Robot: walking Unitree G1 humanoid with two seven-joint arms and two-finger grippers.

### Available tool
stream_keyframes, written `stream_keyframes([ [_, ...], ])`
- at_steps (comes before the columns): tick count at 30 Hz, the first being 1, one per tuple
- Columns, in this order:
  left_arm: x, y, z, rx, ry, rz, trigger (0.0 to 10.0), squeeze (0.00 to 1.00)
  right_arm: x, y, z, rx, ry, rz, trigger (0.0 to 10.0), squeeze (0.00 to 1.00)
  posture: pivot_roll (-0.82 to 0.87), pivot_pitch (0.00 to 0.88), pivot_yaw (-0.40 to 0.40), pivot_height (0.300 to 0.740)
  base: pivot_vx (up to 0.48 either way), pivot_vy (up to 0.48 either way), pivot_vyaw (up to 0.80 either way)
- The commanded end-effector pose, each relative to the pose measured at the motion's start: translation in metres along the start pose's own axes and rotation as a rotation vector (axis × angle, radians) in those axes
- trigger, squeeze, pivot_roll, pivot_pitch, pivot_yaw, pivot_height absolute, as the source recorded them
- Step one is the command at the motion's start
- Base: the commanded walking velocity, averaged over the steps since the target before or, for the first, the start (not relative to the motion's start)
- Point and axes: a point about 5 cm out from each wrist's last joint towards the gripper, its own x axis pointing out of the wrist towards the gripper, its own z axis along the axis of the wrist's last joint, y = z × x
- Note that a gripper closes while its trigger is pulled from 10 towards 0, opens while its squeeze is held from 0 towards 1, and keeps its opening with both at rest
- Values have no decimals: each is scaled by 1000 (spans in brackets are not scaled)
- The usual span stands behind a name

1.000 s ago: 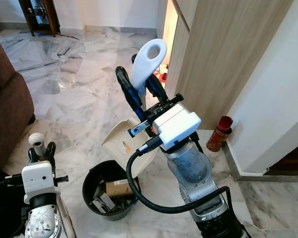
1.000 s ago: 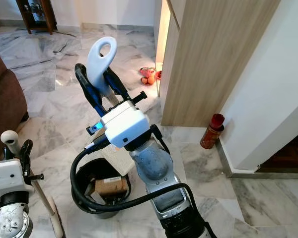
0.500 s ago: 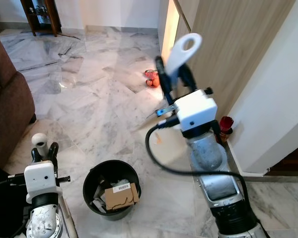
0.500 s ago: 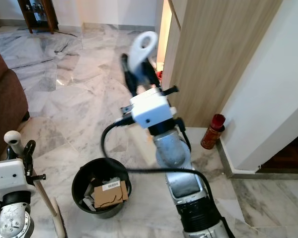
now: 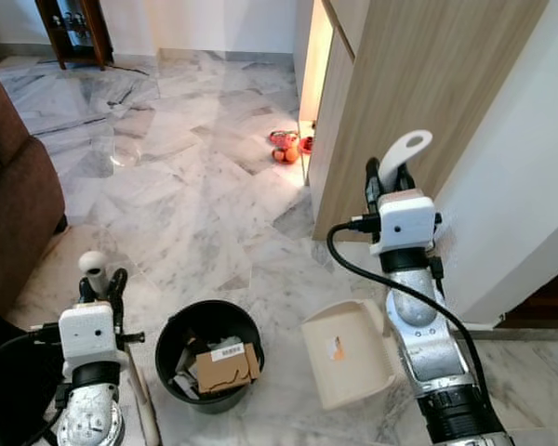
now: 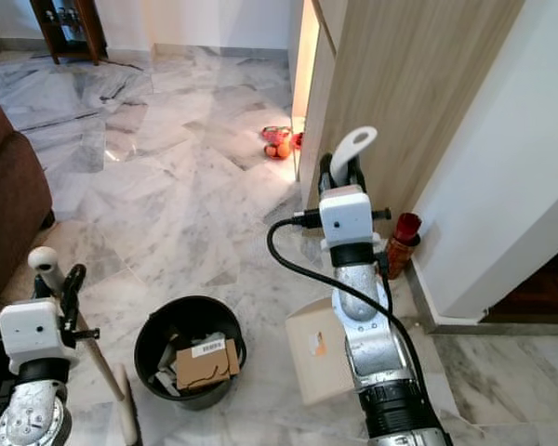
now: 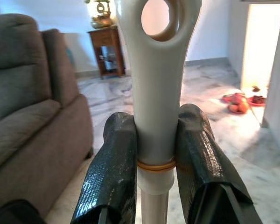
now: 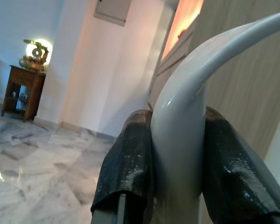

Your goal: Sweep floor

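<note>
With the right gripper (image 5: 388,175) clamped on the dustpan (image 5: 349,355) hanging below it and the left gripper (image 5: 100,286) clamped on the broom (image 7: 157,100), either swing could topple the bin (image 5: 208,365) between them.

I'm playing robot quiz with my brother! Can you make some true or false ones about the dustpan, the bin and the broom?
1. The right gripper is shut on the dustpan handle. True.
2. The black bin has nothing in it. False: a cardboard box and scraps lie inside.
3. The dustpan is held above the bin. False: it is beside it, toward the robot's right.
4. The left gripper holds the broom handle. True.
</note>
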Motion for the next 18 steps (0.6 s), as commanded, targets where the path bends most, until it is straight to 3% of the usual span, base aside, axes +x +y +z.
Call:
stream_keyframes([
  [1,3,-3,5,-5,-37,-20,10000,0,0,-8,0,-6,-24,-31,10000,0,67,48,-32,740,0,0,0],
  [10,3,-9,2,-25,-20,-67,10000,0,-6,-16,-17,-1,39,-72,10000,0,76,63,-32,740,0,0,0],
  [18,2,-7,-3,-27,0,-53,10000,0,-10,-18,-29,112,83,-98,10000,0,79,73,-36,740,0,0,0],
])
